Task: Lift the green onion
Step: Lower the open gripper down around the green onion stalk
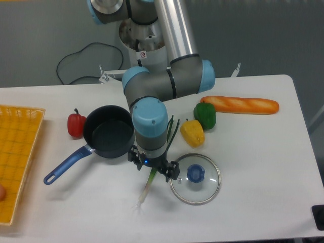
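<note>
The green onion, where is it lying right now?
The green onion lies on the table near the front middle, mostly hidden under the end effector, between the black pan and the glass lid.

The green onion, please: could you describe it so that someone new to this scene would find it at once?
Start at the black pan with the blue handle, left of centre on the white table. Just to its right, between it and the glass lid, the green onion lies under the gripper. It is the only long thin stalk: white tip toward the camera, dark leaves toward the peppers.

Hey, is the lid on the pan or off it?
Off. The glass lid lies flat on the table, right of the pan, whose dark inside shows uncovered.
</note>
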